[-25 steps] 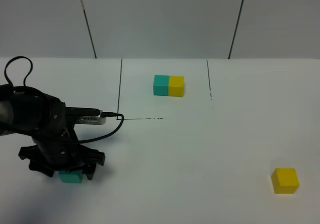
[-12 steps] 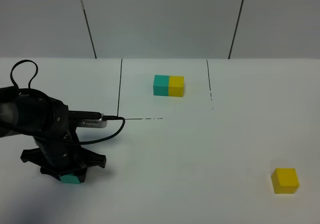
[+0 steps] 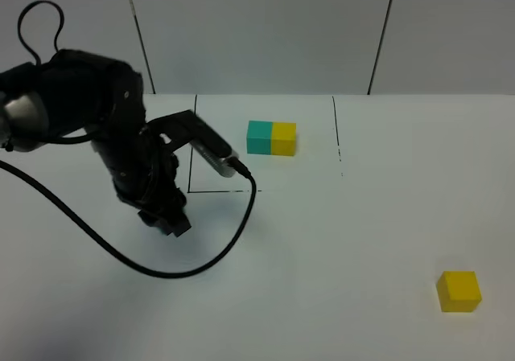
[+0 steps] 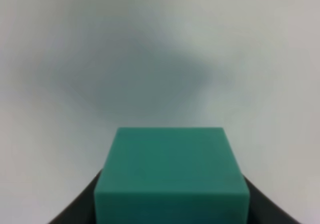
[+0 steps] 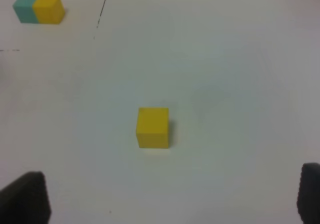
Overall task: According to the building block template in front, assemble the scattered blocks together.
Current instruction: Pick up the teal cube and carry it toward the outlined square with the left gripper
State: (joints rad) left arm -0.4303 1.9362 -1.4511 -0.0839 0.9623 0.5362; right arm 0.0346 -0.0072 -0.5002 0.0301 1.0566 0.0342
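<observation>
Left wrist view, left gripper (image 3: 170, 221) pinching matte teal cube (image 4: 171, 176), right gripper (image 5: 167, 199) spread, yellow cube (image 5: 153, 127) on smooth table (image 5: 235, 84)

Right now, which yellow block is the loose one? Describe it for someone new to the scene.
On the white table, look to the near right, well outside the thin black lines at the back. A yellow cube sits there alone. Unlike the yellow half of the template inside those lines, nothing is joined to it.
</observation>
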